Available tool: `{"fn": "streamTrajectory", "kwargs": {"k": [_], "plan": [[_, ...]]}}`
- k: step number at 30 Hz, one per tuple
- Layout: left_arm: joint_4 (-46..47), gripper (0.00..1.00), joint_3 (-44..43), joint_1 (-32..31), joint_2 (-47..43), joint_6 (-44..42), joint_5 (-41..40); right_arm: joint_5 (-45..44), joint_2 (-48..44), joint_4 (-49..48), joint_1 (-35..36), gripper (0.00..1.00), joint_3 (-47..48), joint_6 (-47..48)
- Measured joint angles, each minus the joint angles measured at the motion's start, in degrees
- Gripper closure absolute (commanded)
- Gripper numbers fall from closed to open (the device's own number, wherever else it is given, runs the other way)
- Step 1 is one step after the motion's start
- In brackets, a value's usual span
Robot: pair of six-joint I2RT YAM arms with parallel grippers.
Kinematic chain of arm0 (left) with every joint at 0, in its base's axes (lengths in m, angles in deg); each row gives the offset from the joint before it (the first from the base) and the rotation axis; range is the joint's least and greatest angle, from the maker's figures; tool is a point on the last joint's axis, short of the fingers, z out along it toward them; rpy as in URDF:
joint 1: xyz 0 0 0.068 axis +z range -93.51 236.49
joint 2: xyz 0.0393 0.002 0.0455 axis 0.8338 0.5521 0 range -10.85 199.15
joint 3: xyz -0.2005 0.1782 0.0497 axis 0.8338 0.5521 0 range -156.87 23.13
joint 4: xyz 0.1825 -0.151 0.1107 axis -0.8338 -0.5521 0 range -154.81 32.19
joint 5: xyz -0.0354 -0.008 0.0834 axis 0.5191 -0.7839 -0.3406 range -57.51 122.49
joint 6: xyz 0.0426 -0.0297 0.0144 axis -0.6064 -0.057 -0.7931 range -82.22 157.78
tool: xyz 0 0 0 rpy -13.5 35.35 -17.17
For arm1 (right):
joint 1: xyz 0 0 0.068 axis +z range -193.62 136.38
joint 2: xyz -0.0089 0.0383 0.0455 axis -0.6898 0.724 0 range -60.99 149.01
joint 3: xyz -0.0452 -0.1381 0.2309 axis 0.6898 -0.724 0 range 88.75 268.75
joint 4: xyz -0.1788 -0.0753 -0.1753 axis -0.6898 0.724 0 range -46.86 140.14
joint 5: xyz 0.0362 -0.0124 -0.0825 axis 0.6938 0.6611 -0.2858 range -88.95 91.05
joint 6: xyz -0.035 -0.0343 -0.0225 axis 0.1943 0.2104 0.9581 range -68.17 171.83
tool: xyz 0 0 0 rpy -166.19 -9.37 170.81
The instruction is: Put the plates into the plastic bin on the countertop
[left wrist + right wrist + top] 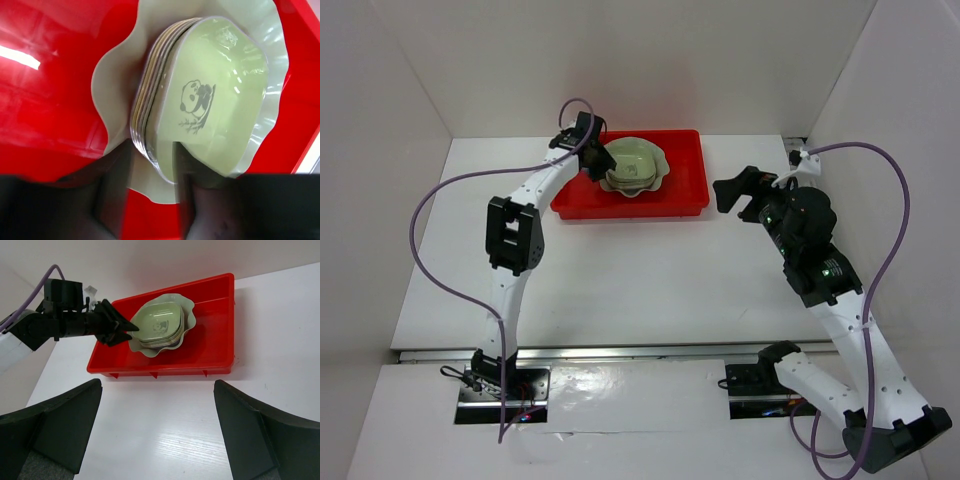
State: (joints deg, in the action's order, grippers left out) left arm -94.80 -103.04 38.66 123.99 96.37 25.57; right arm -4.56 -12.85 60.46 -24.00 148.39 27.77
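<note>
The red plastic bin (685,190) stands on the white countertop (640,270) at the back. In it lies the large pale-green scalloped plate (660,166). A stack of small rounded-square dishes rests on that plate, and the top one is pale green with a panda print (220,90). My left gripper (150,150) is opening around the stack's near-left rim, with one finger inside the top dish and the other under the stack. It also shows in the top view (598,160). My right gripper (732,195) hangs open and empty above the countertop, right of the bin.
White walls enclose the countertop at the back and on both sides. In the right wrist view the bin (210,340) has bare red floor right of the large plate (187,315). The left arm's purple cable loops over the left side.
</note>
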Motion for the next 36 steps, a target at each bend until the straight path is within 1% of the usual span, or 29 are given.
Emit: {"fn": "streamTrajectory", "kwargs": {"k": [1, 7, 9, 10, 11, 12, 15, 19, 22, 25, 27, 31, 34, 36], "plan": [[0.2, 0.39, -0.1, 0.0, 0.0, -0.1, 0.1, 0.0, 0.0, 0.0, 0.0, 0.0, 0.0, 0.1], [1.2, 0.38, -0.4, -0.7, -0.7, -0.1, 0.3, -0.1, 0.5, 0.1, 0.0, 0.0, 0.0, 0.8], [1.1, 0.29, 1.1, -1.2, -2.7, -0.8, 0.1, -0.1, 0.9, 0.0, 0.0, 0.0, 0.0, 0.9], [0.9, 0.23, 2.0, -1.5, -4.3, -1.6, -0.1, 0.0, 1.1, 0.0, 0.0, 0.0, 0.0, 1.0], [0.6, 0.15, 3.0, -1.8, -6.3, -2.4, -0.7, 0.0, 1.5, 0.1, 0.0, 0.0, 0.0, 1.2], [-0.3, 0.0, 4.3, -2.2, -8.9, -3.5, -1.4, 0.0, 2.0, 0.1, 0.0, 0.0, 0.0, 1.3], [-2.1, 0.0, 9.5, -3.2, -18.9, -6.3, -4.5, 0.0, 3.9, 1.7, 0.0, 0.0, 0.6, 1.7], [-3.4, 0.0, 22.7, -5.4, -37.8, -9.0, -9.5, -0.9, 5.7, 5.0, 0.0, 0.0, 2.2, 2.8], [-3.8, 0.0, 35.5, -8.2, -53.5, -9.4, -13.0, -3.0, 3.9, 7.3, 0.0, 0.0, 2.3, 4.0], [-6.4, 0.0, 45.0, -12.3, -66.6, -10.5, -16.3, -4.9, -0.1, 8.2, 0.3, 0.0, 2.4, 4.5], [-8.1, 0.0, 49.3, -14.3, -73.7, -11.2, -17.3, -5.0, -3.1, 8.5, 0.5, 0.0, 2.8, 4.7], [-12.8, 0.0, 55.5, -15.0, -87.8, -13.1, -18.0, -4.6, -7.9, 8.7, 0.9, 0.0, 3.0, 4.6], [-18.4, 0.0, 56.6, -15.1, -97.2, -13.7, -18.8, -4.8, -11.2, 9.2, 0.9, 0.0, 3.0, 4.6], [-20.7, 0.0, 56.7, -15.1, -101.4, -13.8, -19.5, -5.1, -12.8, 9.4, 0.9, 0.0, 3.0, 4.6]]}}
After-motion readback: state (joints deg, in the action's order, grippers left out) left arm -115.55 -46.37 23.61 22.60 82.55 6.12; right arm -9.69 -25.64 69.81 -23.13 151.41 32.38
